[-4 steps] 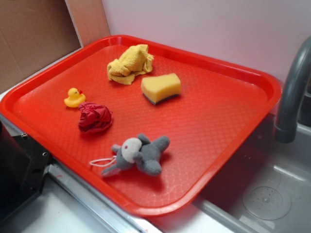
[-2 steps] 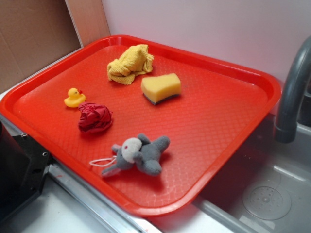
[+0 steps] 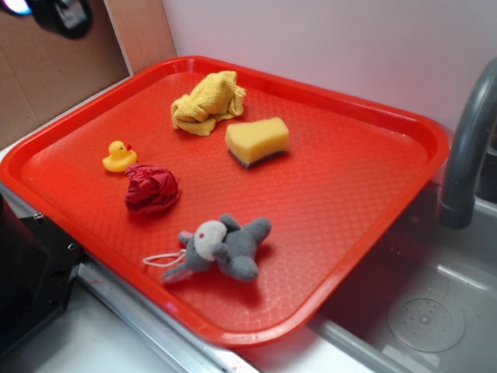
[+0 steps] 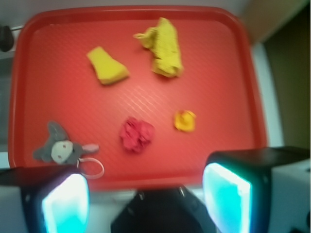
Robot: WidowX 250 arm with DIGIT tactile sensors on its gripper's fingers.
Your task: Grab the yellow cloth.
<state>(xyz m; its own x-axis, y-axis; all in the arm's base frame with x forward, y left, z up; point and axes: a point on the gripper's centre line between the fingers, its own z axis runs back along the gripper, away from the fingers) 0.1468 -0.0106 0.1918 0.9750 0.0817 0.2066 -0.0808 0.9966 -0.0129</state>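
The yellow cloth (image 3: 208, 102) lies bunched at the far side of the red tray (image 3: 365, 194). The wrist view looks down from high above and shows the yellow cloth (image 4: 165, 48) near the tray's top edge. My gripper (image 4: 146, 199) is open, its two fingers wide apart with nothing between them. It hangs over the tray's near rim, far short of the cloth. In the exterior view only a dark, blurred part of my arm (image 3: 62, 12) shows at the top left corner.
On the tray also lie a yellow sponge (image 3: 258, 141) beside the cloth, a small yellow duck (image 3: 118, 156), a crumpled red cloth (image 3: 152, 188) and a grey plush toy (image 3: 224, 247). A grey faucet (image 3: 466, 148) and sink (image 3: 427, 311) are at right. A black box (image 3: 31, 272) sits at the near left.
A dark part of my arm has come into the exterior view at the top left corner. Nothing on the tray has moved.
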